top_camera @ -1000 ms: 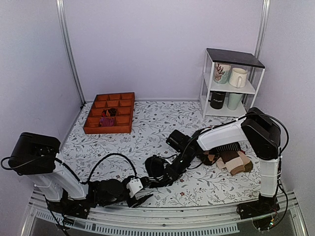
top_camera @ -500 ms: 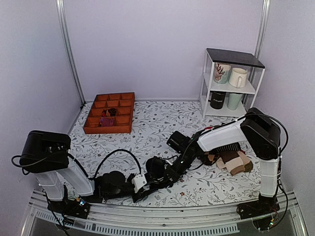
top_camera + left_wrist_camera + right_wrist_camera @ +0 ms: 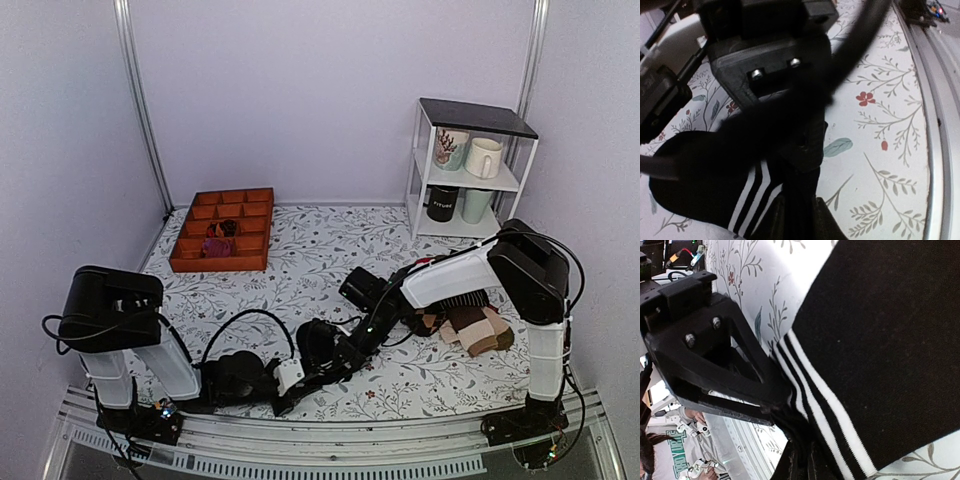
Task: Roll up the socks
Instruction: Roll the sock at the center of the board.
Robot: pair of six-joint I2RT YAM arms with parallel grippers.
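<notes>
Top view: both arms lie low, left gripper (image 3: 312, 376) and right gripper (image 3: 340, 358) meeting at the socks (image 3: 318, 340), bottom middle of the table (image 3: 300, 260). Left wrist: fingers (image 3: 776, 222) straddle the striped edge, can't tell if clamped. Right wrist: pinched onto that edge.

Overhead camera faces the whole table (image 3: 310, 250); both wrist cameras closely share the socks (image 3: 700, 200).
</notes>
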